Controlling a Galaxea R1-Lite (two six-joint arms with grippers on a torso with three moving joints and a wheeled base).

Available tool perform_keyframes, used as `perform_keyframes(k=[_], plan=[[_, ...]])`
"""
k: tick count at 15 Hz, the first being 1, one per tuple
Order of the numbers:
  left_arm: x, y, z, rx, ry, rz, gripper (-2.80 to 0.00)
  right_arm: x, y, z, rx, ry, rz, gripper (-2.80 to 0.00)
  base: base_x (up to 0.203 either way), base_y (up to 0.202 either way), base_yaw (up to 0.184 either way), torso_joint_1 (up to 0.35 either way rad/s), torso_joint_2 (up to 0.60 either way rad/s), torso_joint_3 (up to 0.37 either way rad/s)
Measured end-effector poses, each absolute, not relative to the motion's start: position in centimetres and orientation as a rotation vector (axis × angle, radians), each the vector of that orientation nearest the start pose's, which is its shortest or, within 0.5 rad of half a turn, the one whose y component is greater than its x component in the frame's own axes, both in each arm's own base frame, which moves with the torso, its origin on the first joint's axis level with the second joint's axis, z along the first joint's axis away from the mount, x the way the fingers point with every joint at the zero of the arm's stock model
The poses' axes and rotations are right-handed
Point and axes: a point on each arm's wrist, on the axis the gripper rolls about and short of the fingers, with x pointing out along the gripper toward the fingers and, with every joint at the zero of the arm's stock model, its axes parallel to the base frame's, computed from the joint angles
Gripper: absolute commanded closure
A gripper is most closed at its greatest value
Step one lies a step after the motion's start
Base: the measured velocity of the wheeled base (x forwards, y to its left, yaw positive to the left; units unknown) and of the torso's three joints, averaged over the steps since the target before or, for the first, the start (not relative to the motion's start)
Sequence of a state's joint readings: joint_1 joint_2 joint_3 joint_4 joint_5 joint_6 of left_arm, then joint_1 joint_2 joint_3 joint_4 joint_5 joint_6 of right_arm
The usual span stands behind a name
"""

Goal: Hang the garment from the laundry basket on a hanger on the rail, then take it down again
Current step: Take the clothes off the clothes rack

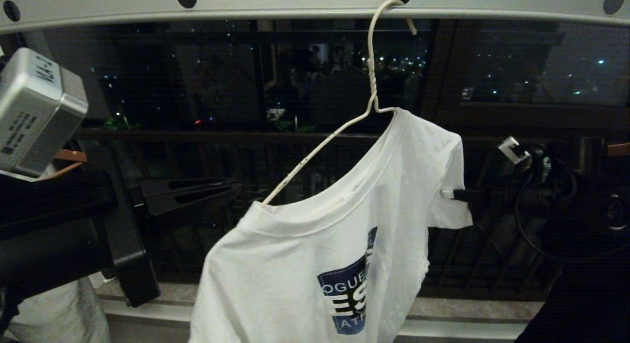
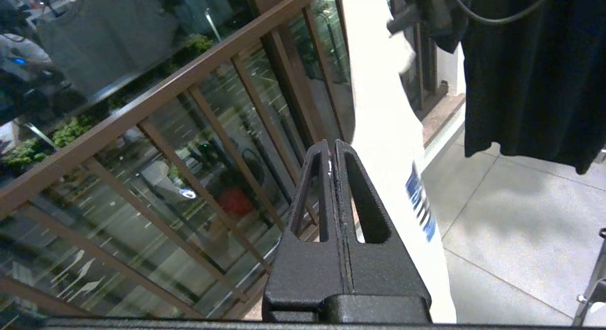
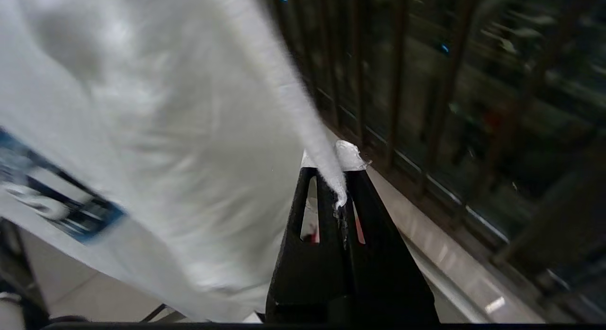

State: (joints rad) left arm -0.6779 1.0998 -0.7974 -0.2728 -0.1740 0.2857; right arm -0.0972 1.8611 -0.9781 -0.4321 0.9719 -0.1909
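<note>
The T-shirt (image 1: pixel 315 254) hangs crooked on the hanger (image 1: pixel 344 121), whose hook sits over the rail (image 1: pixel 295 8) near a hole. Both shoulders are on the wire; the left wire arm is bare only up to the collar, which sags below it. The right gripper (image 1: pixel 450 194) is closed on the sleeve edge at the shirt's right side, and the right wrist view shows white cloth pinched between its tips. The left gripper (image 1: pixel 231 188) is closed and empty, just left of the shirt. The basket is not visible. I judge the step to be dressing the shirt on the hanger. The next move probably needs the cloth drawn so that the shirt hangs straight, gently, because a hard pull may swing the hook off.
</note>
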Motion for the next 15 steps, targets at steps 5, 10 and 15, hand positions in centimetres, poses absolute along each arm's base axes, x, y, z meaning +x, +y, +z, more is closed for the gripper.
perform_keyframes(k=[5, 10, 15], plan=[[11.7, -10.0, 28.5, 0.275, -0.095, -0.852, 0.00, 35.2, -0.8, 13.8, 0.005, 0.373, 0.806, 0.00, 0.000, 0.000, 0.000, 0.000, 0.00, 0.000], [11.7, -9.9, 28.5, 0.274, -0.099, -0.852, 0.00, 36.2, -0.3, 10.9, -0.073, 0.425, 0.784, 0.00, 0.000, 0.000, 0.000, 0.000, 0.00, 0.000], [11.5, -9.8, 28.6, 0.272, -0.105, -0.851, 0.00, 36.1, -0.5, 9.4, -0.225, 0.476, 0.702, 0.00, 0.000, 0.000, 0.000, 0.000, 0.00, 0.000]])
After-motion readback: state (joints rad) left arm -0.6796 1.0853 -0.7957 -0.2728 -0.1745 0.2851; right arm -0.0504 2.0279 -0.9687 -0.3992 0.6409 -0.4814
